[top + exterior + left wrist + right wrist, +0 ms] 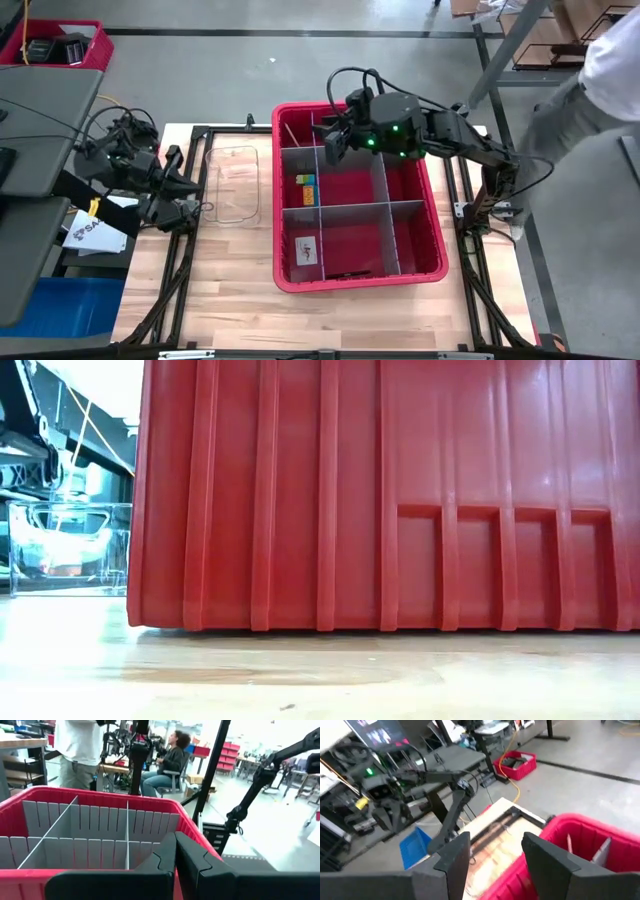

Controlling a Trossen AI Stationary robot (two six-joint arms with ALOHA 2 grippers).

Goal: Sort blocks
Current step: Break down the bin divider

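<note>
Small blocks [306,184], yellow, green and orange, clustered in one red bin [436,250] compartment. Right gripper [330,143] jaws open, empty, over bin's far corner. Left gripper [190,200] jaws shut, empty, beside clear tray [232,184].

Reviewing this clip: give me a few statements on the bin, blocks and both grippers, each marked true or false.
1. The right gripper hovers over the red bin with fingers apart and nothing between them. True.
2. The left gripper is open over the bin. False: it is shut, off to the bin's left beside the clear container.
3. Coloured blocks lie in a left-column compartment of the bin. True.
4. The clear container sits inside the bin. False: it stands on the table to the bin's left.
5. The grey dividers are stacked outside the bin. False: they partition its interior.
</note>
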